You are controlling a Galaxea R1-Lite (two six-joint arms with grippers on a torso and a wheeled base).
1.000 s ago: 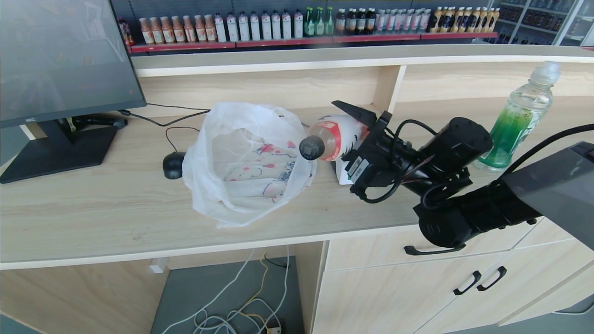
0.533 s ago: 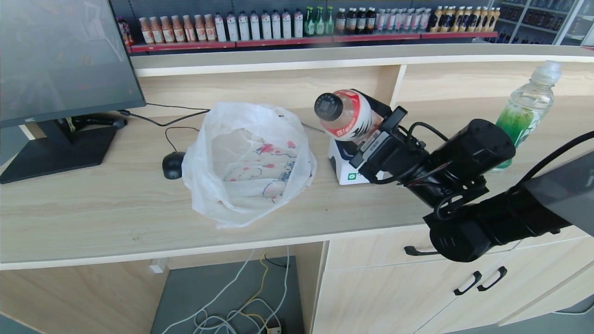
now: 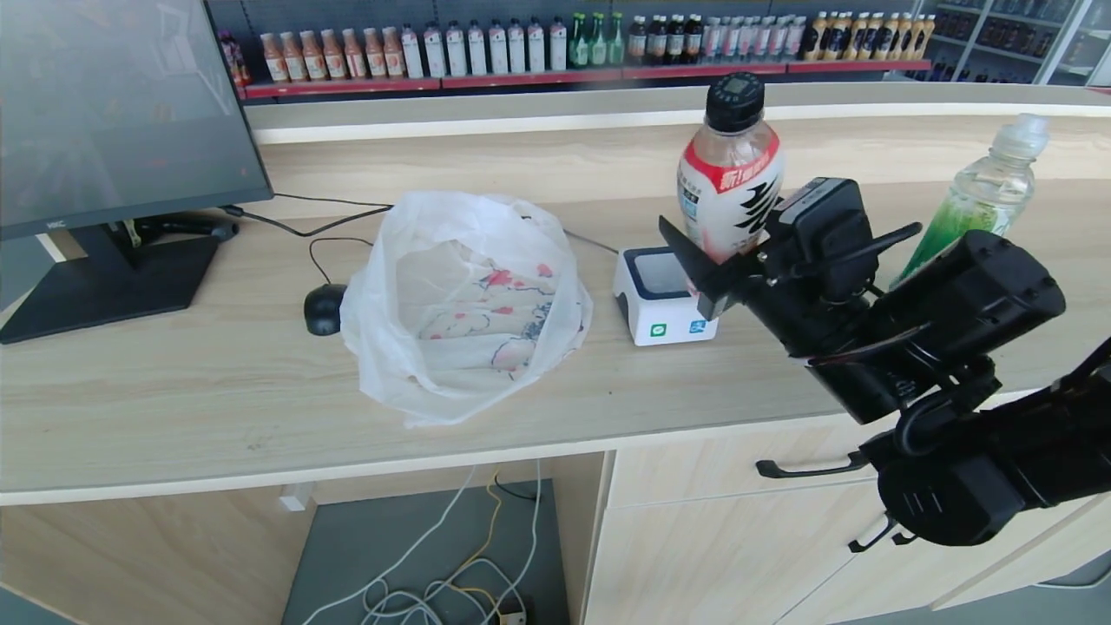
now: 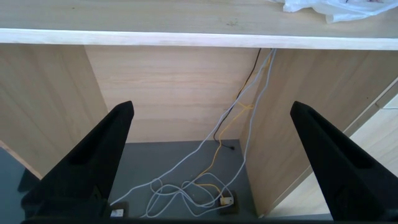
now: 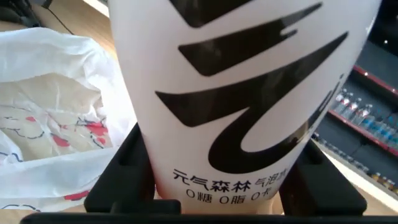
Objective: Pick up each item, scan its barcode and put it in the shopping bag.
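Bottle [image 3: 731, 178]: white label, red band, black cap; upright, gripped in right claw [image 3: 733, 256] above the bench [image 3: 217, 391].
Scanner [image 3: 660, 299]: white box, dark top.
Bag [image 3: 373, 330]: white plastic, open, slumped; red-blue print, perhaps its own.
Green bottle [image 3: 985, 195]: upright, far right.

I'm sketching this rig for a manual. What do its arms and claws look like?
All black. The right arm is made of fat, rounded cylindrical segments, with thin black cables looping past a boxy wrist block. The right claw has flat, wedge-shaped fingers tapering to a point. The left claw has two similar matte wedges.
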